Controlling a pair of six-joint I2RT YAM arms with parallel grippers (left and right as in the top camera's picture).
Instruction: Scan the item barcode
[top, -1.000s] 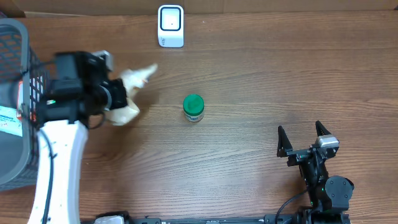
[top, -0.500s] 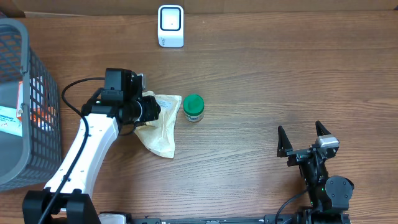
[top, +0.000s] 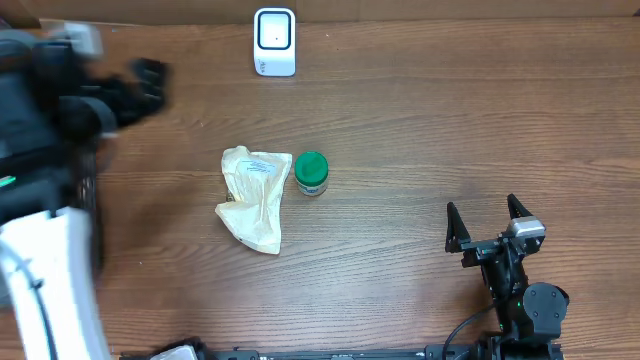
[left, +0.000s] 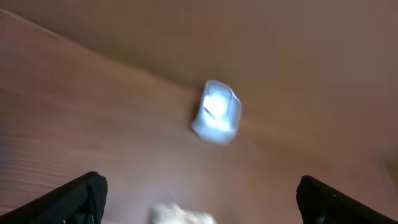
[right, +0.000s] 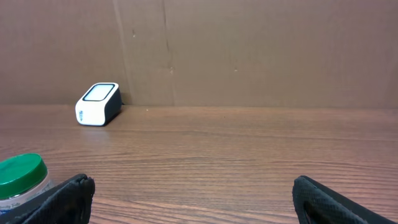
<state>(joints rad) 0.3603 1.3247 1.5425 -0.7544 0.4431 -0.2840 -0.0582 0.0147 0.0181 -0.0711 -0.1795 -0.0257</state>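
Pouch (top: 252, 198), tan and crumpled, lies flat on the worktop (top: 420, 120), its upper right corner just beside a green-lidded jar (top: 311, 172). A pale label on the pouch is too small to read. A white scanner (top: 275, 42) sits at the far edge, well apart from both. Left fingers (left: 84, 196), blurred at the far left, stand wide apart with nothing between them. Right fingers (right: 68, 196), near the front right edge, are likewise spread wide and empty. Bare wood lies between the jar and the right fingers.

A wood-grain table (top: 400, 120) meets a plain brown cardboard wall (right: 249, 50).
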